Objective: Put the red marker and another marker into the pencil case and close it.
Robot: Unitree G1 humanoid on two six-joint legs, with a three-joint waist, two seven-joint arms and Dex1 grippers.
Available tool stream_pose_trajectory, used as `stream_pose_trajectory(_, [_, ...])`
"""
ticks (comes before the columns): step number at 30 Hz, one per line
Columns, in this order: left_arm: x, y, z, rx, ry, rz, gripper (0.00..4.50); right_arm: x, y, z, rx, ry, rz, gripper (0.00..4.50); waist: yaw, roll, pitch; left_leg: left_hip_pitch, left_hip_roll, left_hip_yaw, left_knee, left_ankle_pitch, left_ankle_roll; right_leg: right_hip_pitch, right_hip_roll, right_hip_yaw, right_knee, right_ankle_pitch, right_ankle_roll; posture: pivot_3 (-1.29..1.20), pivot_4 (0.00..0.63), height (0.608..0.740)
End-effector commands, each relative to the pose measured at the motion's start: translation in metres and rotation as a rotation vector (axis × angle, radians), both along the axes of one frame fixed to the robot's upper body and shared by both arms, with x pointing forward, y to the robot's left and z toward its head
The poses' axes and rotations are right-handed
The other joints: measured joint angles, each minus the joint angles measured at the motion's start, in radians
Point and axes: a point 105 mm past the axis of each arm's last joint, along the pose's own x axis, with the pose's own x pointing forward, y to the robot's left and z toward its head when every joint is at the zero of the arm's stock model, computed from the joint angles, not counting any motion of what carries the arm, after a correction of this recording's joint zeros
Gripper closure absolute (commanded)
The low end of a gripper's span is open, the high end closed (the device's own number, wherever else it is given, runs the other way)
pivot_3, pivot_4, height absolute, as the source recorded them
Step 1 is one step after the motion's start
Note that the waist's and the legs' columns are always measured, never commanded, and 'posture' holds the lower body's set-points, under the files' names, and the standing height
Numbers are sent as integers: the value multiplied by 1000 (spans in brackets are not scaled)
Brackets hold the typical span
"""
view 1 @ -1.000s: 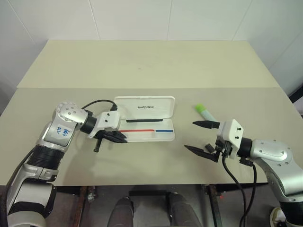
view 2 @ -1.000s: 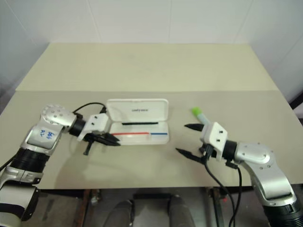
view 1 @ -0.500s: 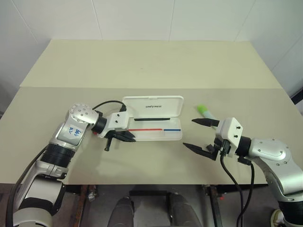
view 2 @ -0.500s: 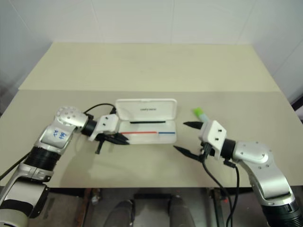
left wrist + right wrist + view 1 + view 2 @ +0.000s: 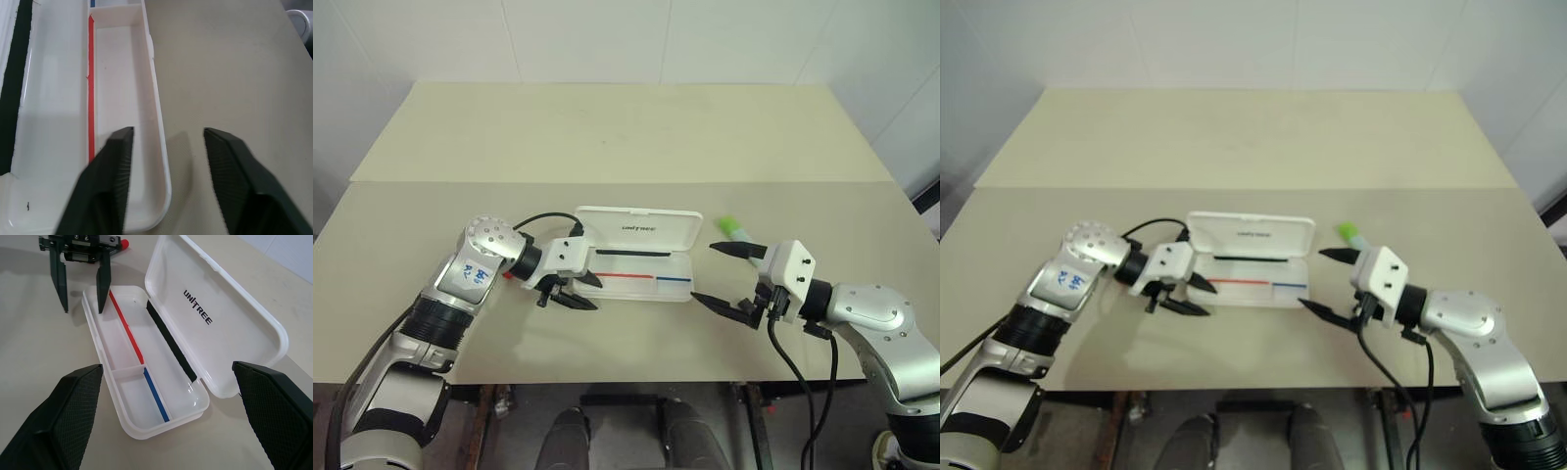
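Two fingers of the left gripper [image 5: 595, 296] are now standing apart, where a moment earlier they were pressed together. They are gripping nothing and are straddling the near wall at the left end of the pencil case [image 5: 675, 227], one finger over the tray, the other over the worktop [image 5: 607, 137]. The right gripper [image 5: 703, 271] is holding its fingers wide apart as before, empty, hovering just off the case's right end.

Judgement: the left fingers are opening to let go of the case after shifting it to the right. Neither marker is lying in the tray, so both placements and the closing remain outstanding.

The case is lying open, lid folded back. The red marker [image 5: 124, 243] is showing only a red tip, just behind the left gripper and outside the case. The green marker [image 5: 729, 225] is lying on the worktop beyond the right gripper's far finger.

Writing: the lid is bearing "UNITREE" [image 5: 197, 307] in dark capitals. The tray is carrying a thin red line [image 5: 126, 325] and a blue line [image 5: 155, 394]. A label on the left arm [image 5: 472, 277] is showing blue handwriting, not legible.
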Motion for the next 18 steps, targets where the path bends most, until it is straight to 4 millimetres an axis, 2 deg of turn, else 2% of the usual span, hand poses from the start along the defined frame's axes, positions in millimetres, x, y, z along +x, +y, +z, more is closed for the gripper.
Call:
stream_pose_trajectory(1, [-9, -3, 19, -34, -11, -63, 1754, -1, 5, 8, 9, -43, 19, 0, 0, 0, 0, 0, 0, 0, 0, 0, 0, 0, 0, 0, 0, 0, 0, 0, 150, 740])
stream_pose_trajectory(9, [-36, 1, 42, -154, 88, -134, 1754, -1, 7, 7, 15, -41, 24, 0, -1, 0, 0, 0, 0, 0, -1, 0, 0, 0, 0, 0, 0, 0, -1, 0, 150, 740])
stream_pose_trajectory(13, [-52, 14, 54, -209, 131, -145, 1754, 1, 7, 7, 13, -39, 35, 0, -5, 0, 0, 0, 0, 0, -1, 0, 0, 0, 0, 0, 0, 0, -1, 0, 150, 740])
stream_pose_trajectory(18, [-63, 26, 60, -239, 126, -99, 229, 3, 5, 8, 3, -35, 47, 0, -6, 0, 0, 0, 0, 0, -1, 0, 0, 0, 0, 0, 0, -1, -1, 0, 150, 740])
